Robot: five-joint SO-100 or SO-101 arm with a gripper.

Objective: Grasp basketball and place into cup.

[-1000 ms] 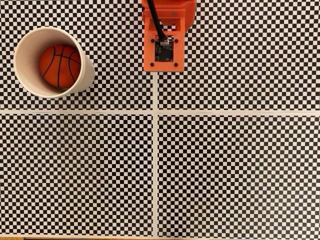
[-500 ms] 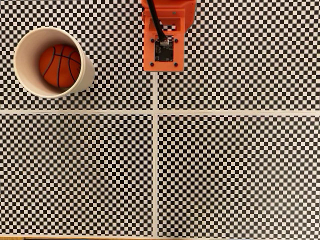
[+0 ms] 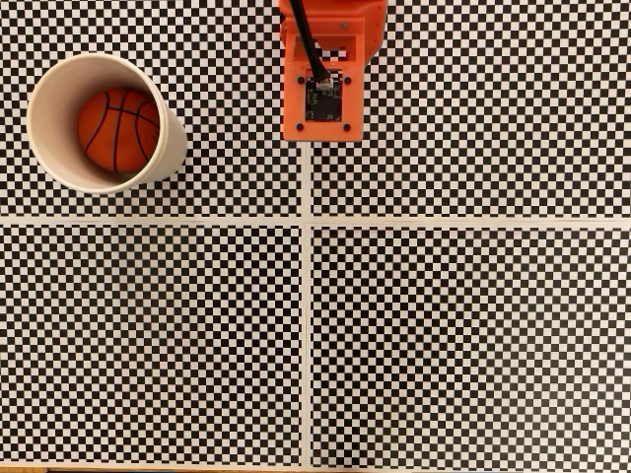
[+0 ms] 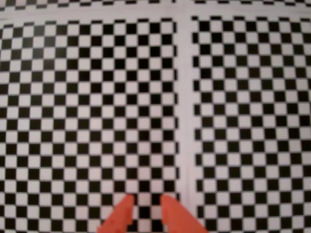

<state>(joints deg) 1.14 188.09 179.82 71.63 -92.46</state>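
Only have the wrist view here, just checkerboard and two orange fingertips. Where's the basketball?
Observer: Fixed view shows the basketball sitting inside the cup.
Operator: Cup upright?
Observer: Yes, mouth up, at the fixed view's upper left, left of the arm.
Operator: Anything in the gripper?
Observer: The gripper is empty, tips slightly apart over the checkered mat; nothing else lies on it.

In the fixed view's upper left, the orange-red, black-seamed basketball point(image 3: 118, 130) sits inside the upright cream-white paper cup point(image 3: 51, 146).
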